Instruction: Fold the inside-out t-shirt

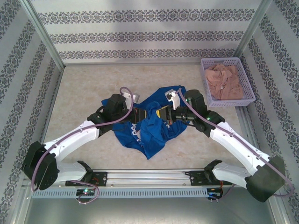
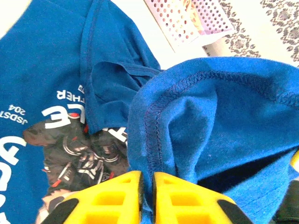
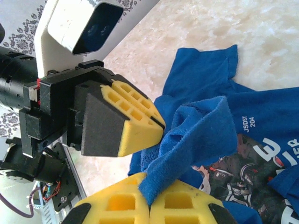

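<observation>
The royal-blue t-shirt (image 1: 152, 135) lies bunched at the table's middle, partly lifted between both arms. In the left wrist view its front shows white lettering and a dark graphic (image 2: 70, 140). My left gripper (image 2: 148, 196) is shut on a stitched hem fold of the shirt (image 2: 210, 121). It also appears in the right wrist view as the left gripper (image 3: 156, 128), close above my right fingers. My right gripper (image 3: 149, 207) is shut on a rolled blue edge of the shirt (image 3: 201, 135). From above, the left gripper (image 1: 139, 115) and right gripper (image 1: 163, 114) nearly meet over the shirt.
A lavender basket (image 1: 205, 84) holding a pinkish-beige garment (image 1: 226, 81) stands at the back right; its perforated wall (image 2: 182, 21) shows past the shirt. Bare marbled table (image 1: 84, 88) spreads to the left and back. Patterned walls enclose the table.
</observation>
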